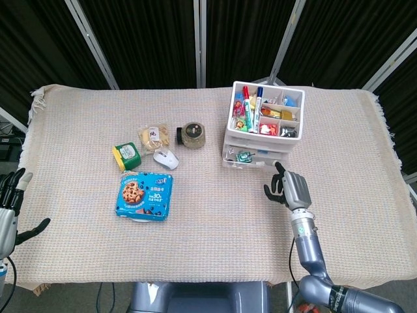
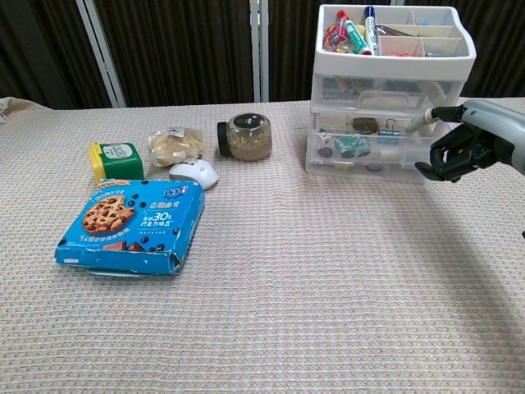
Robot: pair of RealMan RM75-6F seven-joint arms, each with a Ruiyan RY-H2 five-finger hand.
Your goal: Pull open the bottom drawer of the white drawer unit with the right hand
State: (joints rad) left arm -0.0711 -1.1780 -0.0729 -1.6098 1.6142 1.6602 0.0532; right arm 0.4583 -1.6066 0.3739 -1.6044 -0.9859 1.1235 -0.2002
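right hand (image 1: pixel 291 189) (image 2: pixel 469 148): fingers curled inward, nothing held, one finger extended toward the white plastic drawer unit (image 1: pixel 260 127) (image 2: pixel 392 90). in the chest view the extended fingertip lies at the right front corner of the unit; contact cannot be confirmed. the unit stands at the hand's 11 o'clock in the head view. its clear bottom drawer (image 1: pixel 251 156) (image 2: pixel 369 149) sits just beside the hand, only slightly out.

left hand (image 1: pixel 12 202): at the table's left edge, fingers spread, empty.

further off at the unit's 9 o'clock: round glass jar (image 1: pixel 193 134) (image 2: pixel 247 136), white computer mouse (image 1: pixel 165 158) (image 2: pixel 194 173), blue cookie box (image 1: pixel 146 195) (image 2: pixel 131 226).
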